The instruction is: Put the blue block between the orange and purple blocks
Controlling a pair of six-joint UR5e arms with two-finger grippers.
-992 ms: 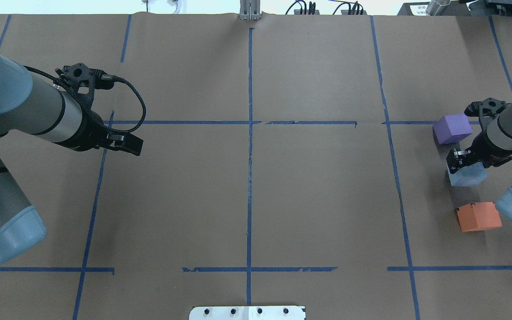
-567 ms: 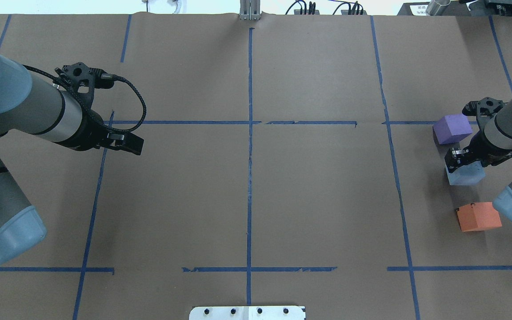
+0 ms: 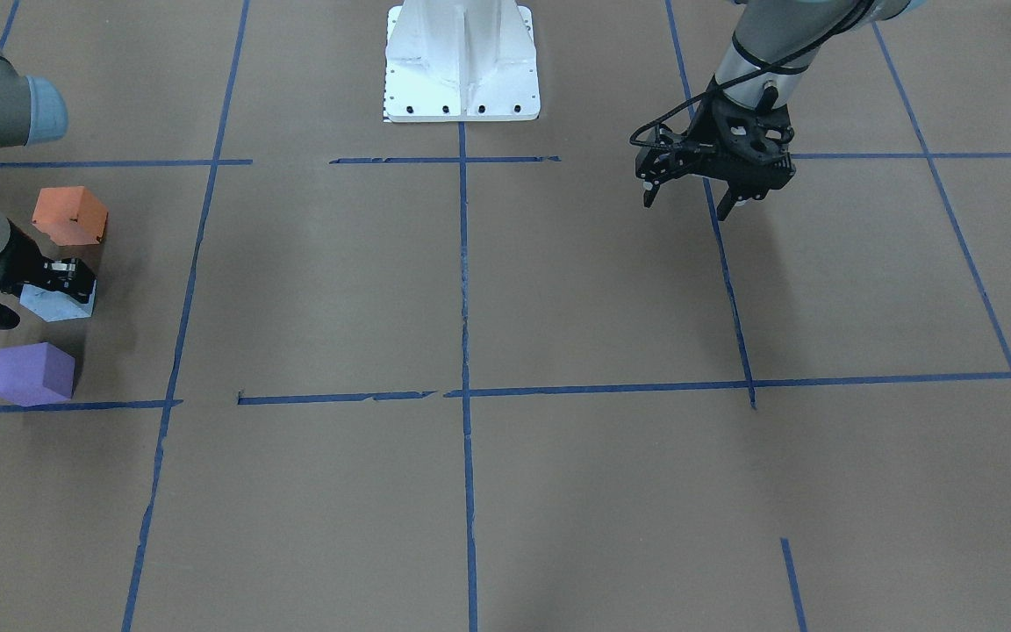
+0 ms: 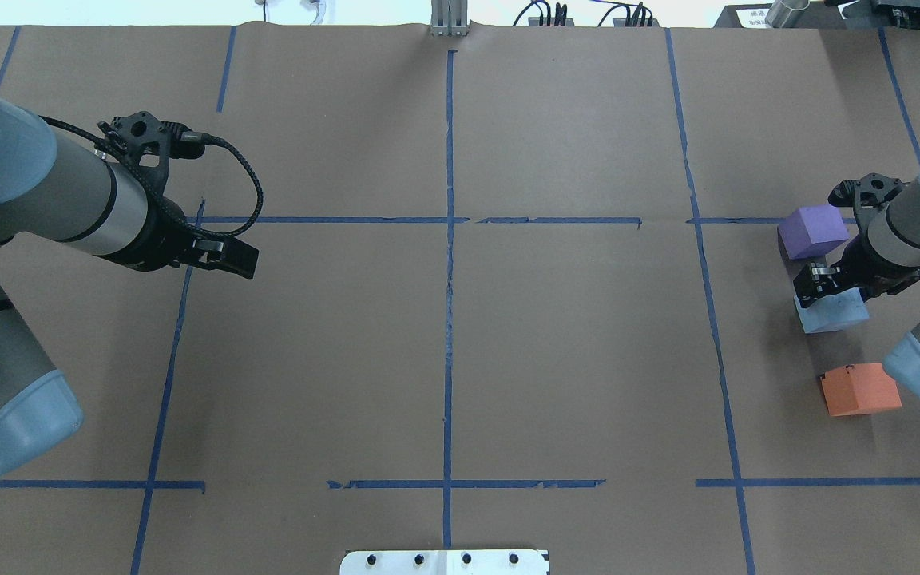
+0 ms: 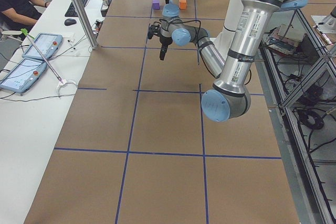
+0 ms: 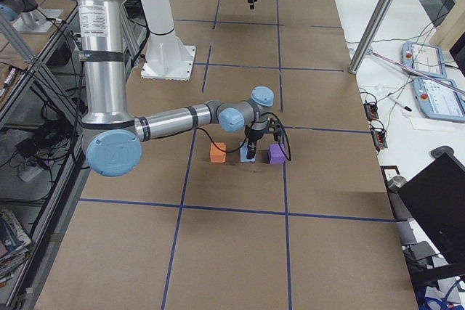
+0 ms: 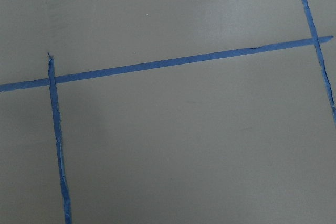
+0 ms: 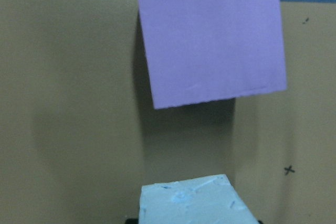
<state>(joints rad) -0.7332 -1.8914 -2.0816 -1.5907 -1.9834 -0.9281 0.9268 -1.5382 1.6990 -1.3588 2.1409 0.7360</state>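
The light blue block (image 4: 834, 311) is between the purple block (image 4: 813, 231) and the orange block (image 4: 859, 389) at the table's right end. My right gripper (image 4: 821, 286) is opening and letting go of the blue block on the paper. In the front-facing view the blue block (image 3: 58, 303) lies between the orange block (image 3: 69, 216) and the purple block (image 3: 33, 373). The right wrist view shows the blue block (image 8: 191, 200) below the purple block (image 8: 210, 35), with a gap between them. My left gripper (image 4: 228, 257) is open and empty, far to the left.
Brown paper with blue tape lines (image 4: 449, 239) covers the table. The robot's white base plate (image 3: 462, 61) is at the near middle edge. Tablets and a keyboard lie on a side table (image 5: 37, 51) beyond the far edge.
My right gripper has shifted the blue block a little to the left and toward the purple block. The left arm has not moved.
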